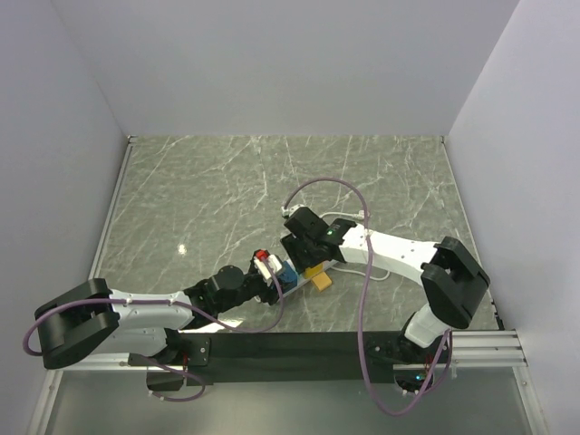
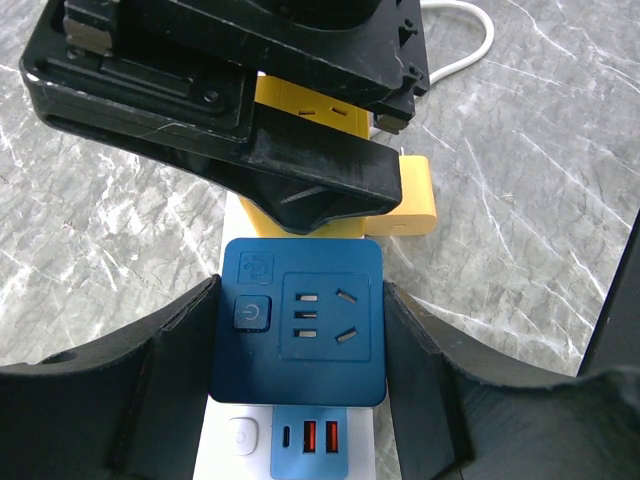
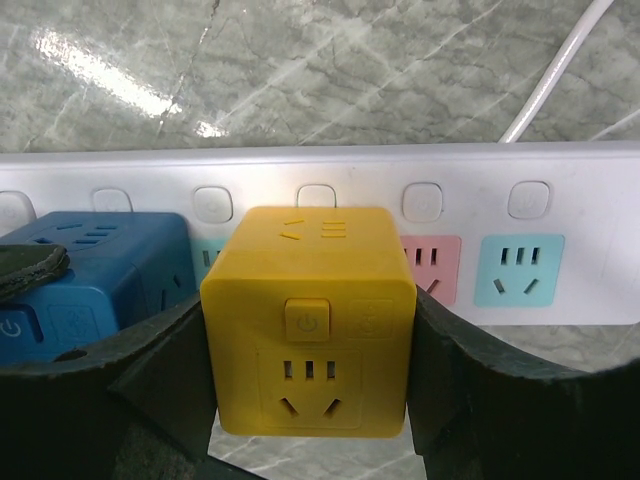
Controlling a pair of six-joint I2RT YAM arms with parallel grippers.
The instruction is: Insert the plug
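left claw (image 2: pixel 300 298): grips blue cube plug (image 2: pixel 300 335) | right claw (image 3: pixel 308 312): grips yellow cube plug (image 3: pixel 310 255), button (image 3: pixel 307 322) above socket (image 3: pixel 309 388)

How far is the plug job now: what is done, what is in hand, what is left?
Looks done: the blue cube sits on the white power strip, the left gripper closed around it. In hand: the right gripper holds the yellow cube over the strip, next to the blue one. Left: I cannot tell whether the yellow cube is fully seated; probably press it home, then release.
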